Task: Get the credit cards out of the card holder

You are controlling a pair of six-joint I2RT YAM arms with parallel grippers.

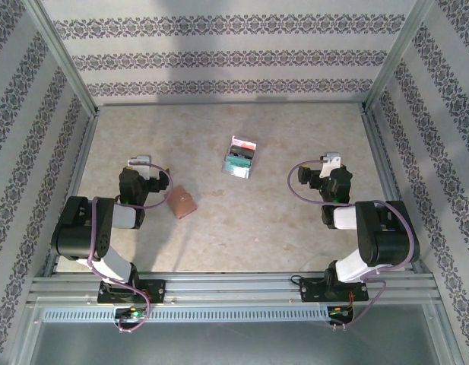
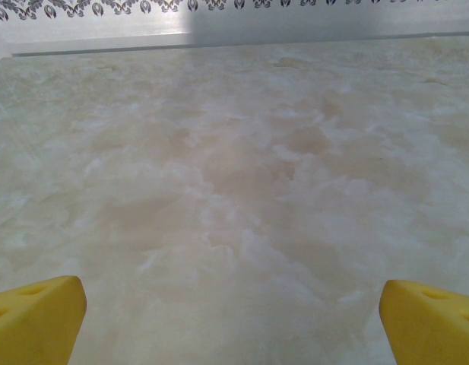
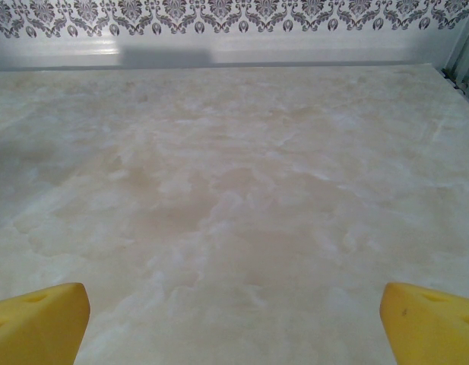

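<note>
table (image 1: pixel 295 228): beige marbled top | walls (image 1: pixel 219 53): pale, dark damask bands | near-edge rail (image 1: pixel 234 287): metal, perhaps aluminium

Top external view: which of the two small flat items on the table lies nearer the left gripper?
The plain brown square card holder, close to the left gripper; the multicoloured grey-edged item lies farther away, toward the table's middle.

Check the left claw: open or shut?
Open. The left claw has its yellow fingers at opposite edges of the wrist view, bare table between.
</note>
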